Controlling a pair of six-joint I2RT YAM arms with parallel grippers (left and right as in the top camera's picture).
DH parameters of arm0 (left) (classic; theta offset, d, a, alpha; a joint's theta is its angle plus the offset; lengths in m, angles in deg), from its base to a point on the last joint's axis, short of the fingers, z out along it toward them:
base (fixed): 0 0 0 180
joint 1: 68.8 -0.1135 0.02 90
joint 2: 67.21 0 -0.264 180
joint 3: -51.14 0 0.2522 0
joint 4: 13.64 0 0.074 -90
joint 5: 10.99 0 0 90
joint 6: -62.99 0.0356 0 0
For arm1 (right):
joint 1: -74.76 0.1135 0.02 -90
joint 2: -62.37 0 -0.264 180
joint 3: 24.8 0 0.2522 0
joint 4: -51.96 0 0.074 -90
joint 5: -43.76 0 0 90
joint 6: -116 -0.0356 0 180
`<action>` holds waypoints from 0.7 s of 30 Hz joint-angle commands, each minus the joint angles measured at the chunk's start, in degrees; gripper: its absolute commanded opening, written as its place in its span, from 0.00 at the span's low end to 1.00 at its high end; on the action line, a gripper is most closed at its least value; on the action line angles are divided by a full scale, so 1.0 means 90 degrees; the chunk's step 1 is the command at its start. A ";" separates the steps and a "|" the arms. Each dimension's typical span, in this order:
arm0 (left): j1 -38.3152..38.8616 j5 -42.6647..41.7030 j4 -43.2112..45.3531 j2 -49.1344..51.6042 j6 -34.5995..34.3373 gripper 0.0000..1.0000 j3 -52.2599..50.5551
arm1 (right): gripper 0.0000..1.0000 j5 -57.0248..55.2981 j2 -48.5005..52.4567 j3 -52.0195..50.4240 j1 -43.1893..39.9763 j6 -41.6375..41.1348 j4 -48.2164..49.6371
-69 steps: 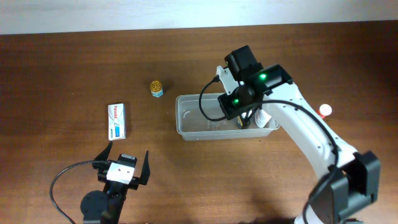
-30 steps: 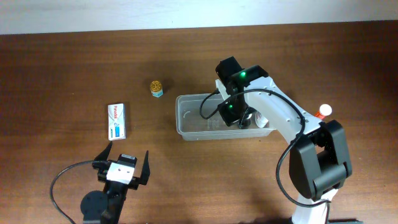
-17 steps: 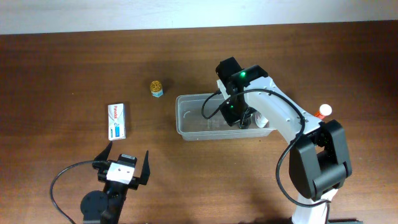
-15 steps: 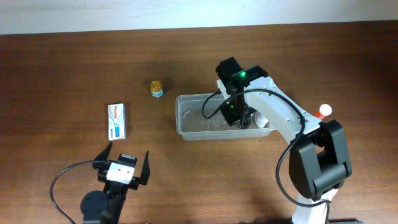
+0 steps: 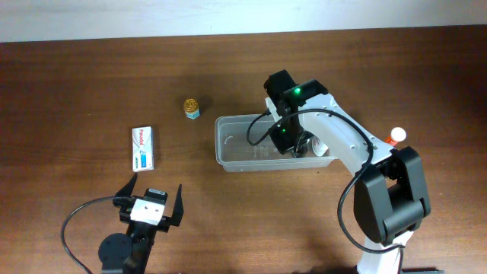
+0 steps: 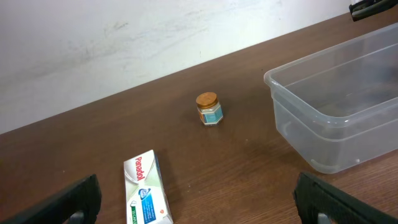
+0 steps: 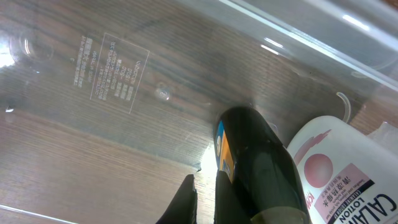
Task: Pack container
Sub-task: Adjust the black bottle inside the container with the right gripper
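Two hands on this rig, so left to right. My left hand [image 5: 154, 190] sits at the lower left of the overhead shot, spread fully wide with nothing in it. Above it a white box [image 5: 143, 148] lies flat on the bench [image 5: 76, 84]. Further right there's a little gold-lidded jar [image 5: 191, 108], and both are well apart from the container [image 5: 225, 144], which sits centre frame.

My right hand [image 5: 291, 144] is down inside the container's right half, shut beside a dark bottle [image 7: 255, 155]. That bottle sits right beside a white lotion bottle [image 7: 336, 177] lying in there.

I'd call this the nudging step. Next I need to finish nudging the dark bottle, then lift straight up clear of the rim. The box and jar look like what's left to pack.

Hard to read:
- The overhead view hides the fingertips under the arm.
- The wrist view shows only the fingertips [image 7: 185, 199].
- I can't tell if the bottle touches the container floor.
- The lotion label is cut off.
- A red-capped thing [image 5: 396, 135] at the right is too small to identify.
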State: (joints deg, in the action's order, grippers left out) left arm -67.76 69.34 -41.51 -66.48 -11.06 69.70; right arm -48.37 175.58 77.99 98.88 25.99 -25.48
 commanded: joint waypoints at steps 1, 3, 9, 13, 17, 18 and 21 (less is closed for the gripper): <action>-0.0039 -0.0049 -0.0002 -0.0044 0.0095 0.99 -0.0029 | 0.04 -0.0034 0.0083 -0.0097 0.0015 -0.0051 0.0010; -0.0039 -0.0049 -0.0002 -0.0044 0.0095 0.99 -0.0029 | 0.04 -0.0158 0.0083 -0.0177 0.0015 -0.0053 0.0051; -0.0039 -0.0049 -0.0002 -0.0044 0.0095 0.99 -0.0029 | 0.04 -0.0209 0.0083 -0.0474 0.0015 -0.0053 0.0265; -0.0039 -0.0049 -0.0002 -0.0044 0.0095 0.99 -0.0029 | 0.04 -0.0364 0.0083 -0.0503 0.0015 -0.0104 0.0325; -0.0039 -0.0049 0.0000 -0.0044 0.0095 0.99 -0.0029 | 0.04 -0.0537 0.0083 -0.0503 0.0015 -0.0104 0.0347; -0.0039 -0.0049 0.0000 -0.0044 0.0095 0.99 -0.0029 | 0.04 -0.0566 0.0083 -0.0503 0.0015 -0.0114 0.0359; -0.0039 -0.0049 0.0000 -0.0044 0.0095 1.00 -0.0029 | 0.04 -0.0682 0.0083 -0.0503 0.0015 -0.0148 0.0408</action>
State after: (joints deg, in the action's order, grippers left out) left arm -67.76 69.34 -41.51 -66.48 -11.08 69.70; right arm -51.56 175.58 73.86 98.88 25.75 -22.21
